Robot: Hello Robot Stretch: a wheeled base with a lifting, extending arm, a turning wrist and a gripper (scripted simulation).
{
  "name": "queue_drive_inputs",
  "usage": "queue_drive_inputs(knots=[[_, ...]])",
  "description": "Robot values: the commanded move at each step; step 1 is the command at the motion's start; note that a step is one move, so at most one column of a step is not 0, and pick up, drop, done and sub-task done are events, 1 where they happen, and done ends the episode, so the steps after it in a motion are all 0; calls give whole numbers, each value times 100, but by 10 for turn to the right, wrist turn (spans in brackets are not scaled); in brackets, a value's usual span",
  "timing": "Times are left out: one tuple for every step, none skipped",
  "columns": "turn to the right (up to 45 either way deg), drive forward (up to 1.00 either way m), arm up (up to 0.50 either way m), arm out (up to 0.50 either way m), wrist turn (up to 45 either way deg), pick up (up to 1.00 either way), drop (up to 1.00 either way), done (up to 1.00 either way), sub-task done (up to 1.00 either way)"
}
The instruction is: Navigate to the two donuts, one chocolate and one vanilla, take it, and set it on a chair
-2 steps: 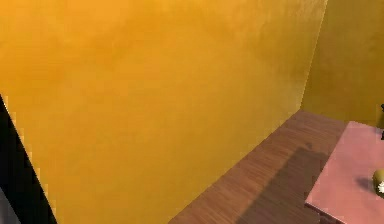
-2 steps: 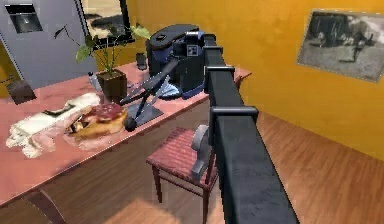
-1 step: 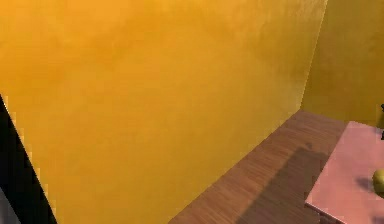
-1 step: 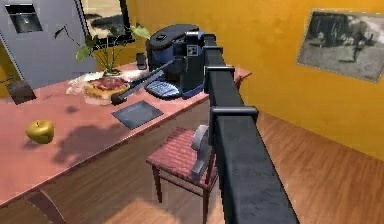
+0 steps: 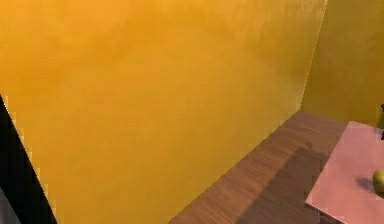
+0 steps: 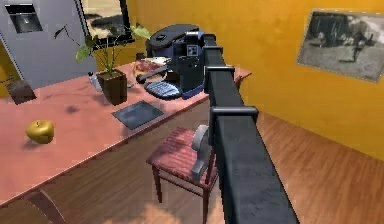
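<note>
While the arm stretched toward 12 o'clock, the gripper sat by the coffee machine. Couldn't tell if it held anything. Red-seated chair sat around 6 o'clock.

Apple, potted plant, coffee machine on table; chair before table, left of arm; picture on wall right.

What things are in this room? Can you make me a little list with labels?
table: pink, long
apple: golden, on the table
plant: in a dark pot on the table
coffee machine: dark, at the table's far end
chair: red seat, beside the table
arm: dark bar reaching toward the coffee machine
jaws: cannot tell whether they hold anything
wall picture: on the yellow wall
</note>
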Motion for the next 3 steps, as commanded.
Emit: queue_drive_inputs(knots=[[0, 0, 0, 0, 390, 0, 0, 0, 0], [0, 0, -28, 0, 0, 0, 0, 0, 0], [0, 0, -50, 0, 0, 0, 0, 0, 0]])
